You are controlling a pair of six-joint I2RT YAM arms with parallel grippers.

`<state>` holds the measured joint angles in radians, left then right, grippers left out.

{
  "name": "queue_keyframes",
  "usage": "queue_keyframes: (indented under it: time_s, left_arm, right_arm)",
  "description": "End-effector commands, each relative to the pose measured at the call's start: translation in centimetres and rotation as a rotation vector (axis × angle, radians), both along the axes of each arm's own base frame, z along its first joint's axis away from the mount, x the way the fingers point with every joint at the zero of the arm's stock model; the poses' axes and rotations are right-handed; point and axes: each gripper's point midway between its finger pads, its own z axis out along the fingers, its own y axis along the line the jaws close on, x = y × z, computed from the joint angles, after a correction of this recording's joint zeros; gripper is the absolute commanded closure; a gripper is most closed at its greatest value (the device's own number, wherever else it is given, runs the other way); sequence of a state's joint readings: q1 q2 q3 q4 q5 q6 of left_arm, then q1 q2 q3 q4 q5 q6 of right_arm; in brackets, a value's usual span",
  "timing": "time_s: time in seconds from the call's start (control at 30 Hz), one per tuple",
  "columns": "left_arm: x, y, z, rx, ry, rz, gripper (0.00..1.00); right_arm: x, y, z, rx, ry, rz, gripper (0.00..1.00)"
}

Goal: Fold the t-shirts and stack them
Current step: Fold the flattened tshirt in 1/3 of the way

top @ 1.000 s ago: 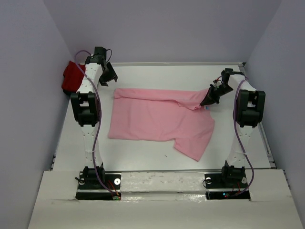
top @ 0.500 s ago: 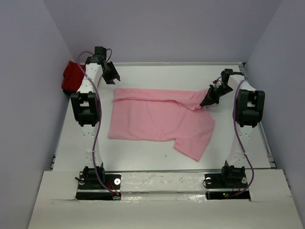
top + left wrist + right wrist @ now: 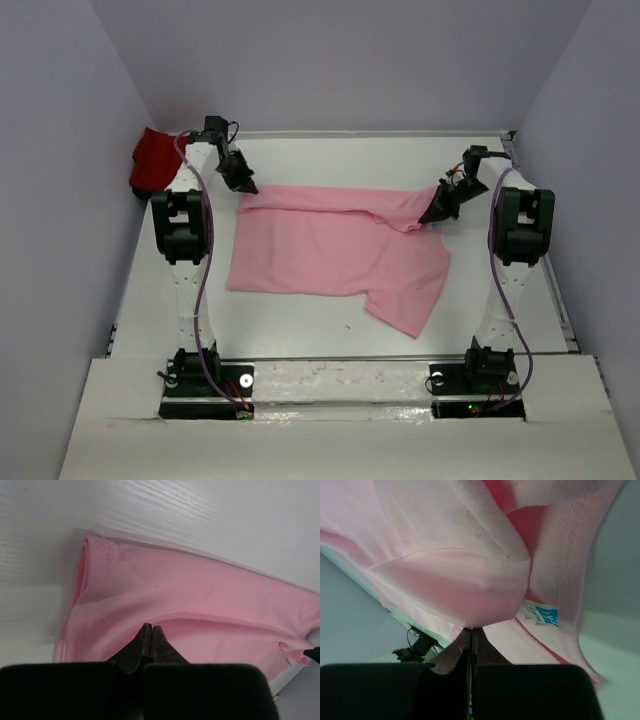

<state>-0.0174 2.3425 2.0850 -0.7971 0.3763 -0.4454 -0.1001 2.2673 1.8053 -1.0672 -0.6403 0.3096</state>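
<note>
light pink t-shirt (image 3: 330, 245) | deep red t-shirt (image 3: 152, 165) | white table (image 3: 300, 320)

The left gripper (image 3: 245, 186) has moved from its spot near the far-left corner of the counter (image 3: 340, 155). It has travelled right and toward the near edge, and has dropped to just above the far-left corner of the light pink t-shirt (image 3: 330, 250). A second ago it hung over bare counter, short of the cloth, with its jaws apart. Now the jaws are pressed together with the tips above the pink fabric just inside the hemmed edge, where a low ridge of cloth rises.
</note>
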Motion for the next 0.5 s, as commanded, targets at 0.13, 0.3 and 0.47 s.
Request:
queue_keyframes:
  time_s: [0.13,0.3,0.47]
  left_arm:
    - [-1.2,-2.0,-2.1,-0.152,0.039,-0.018,1.0]
    - [-1.8,-2.0,-3.1,-0.145,0.064,-0.023,1.0]
    - [-2.8,-1.8,-3.4,-0.106,0.113,-0.044,1.0]
  right_arm:
    - [0.4,0.9,0.8,0.022,-0.017,0.025,1.0]
    - [0.4,1.0,0.9,0.027,-0.018,0.025,1.0]
    - [0.4,0.9,0.7,0.022,-0.013,0.024,1.0]
